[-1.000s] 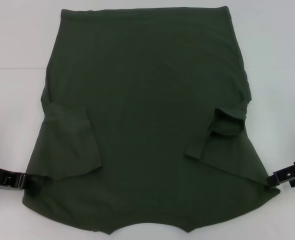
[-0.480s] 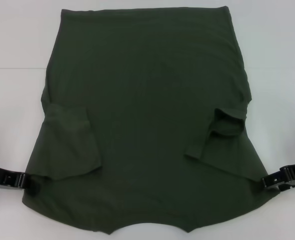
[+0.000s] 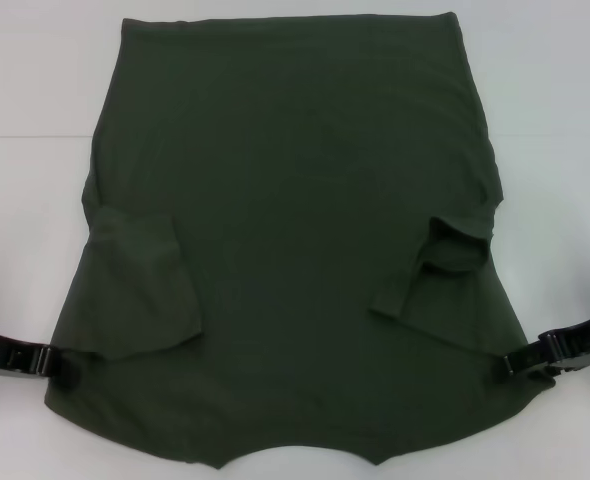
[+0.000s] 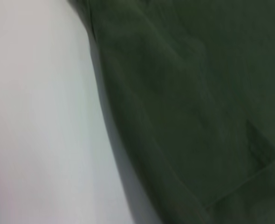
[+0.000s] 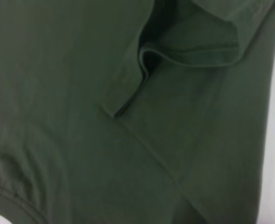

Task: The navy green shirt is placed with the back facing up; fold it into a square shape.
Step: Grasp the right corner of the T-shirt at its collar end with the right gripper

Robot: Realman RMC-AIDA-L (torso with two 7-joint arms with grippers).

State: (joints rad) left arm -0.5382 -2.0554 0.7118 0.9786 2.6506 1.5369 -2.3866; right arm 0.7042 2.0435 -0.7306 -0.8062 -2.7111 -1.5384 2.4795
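**Operator:** Where is the shirt lying, and which way does it run?

**Observer:** Your large plain dark olive-green short-sleeved shirt (image 3: 295, 250) lies flat on the white table (image 3: 35, 100). Its long axis runs away from you: the straight hem sits at the far end, the curved neckline at the near edge. Both sleeves are folded inward over the body, one on each side.

**Operator:** And the arms?

**Observer:** Your black left gripper (image 3: 60, 368) touches the shirt's left edge near the shoulder, low over the table. Your black right gripper (image 3: 518, 362) meets the right edge at the same level. Whether either set of jaws is spread or pinching fabric, you cannot tell. The wrist views show only cloth and table.
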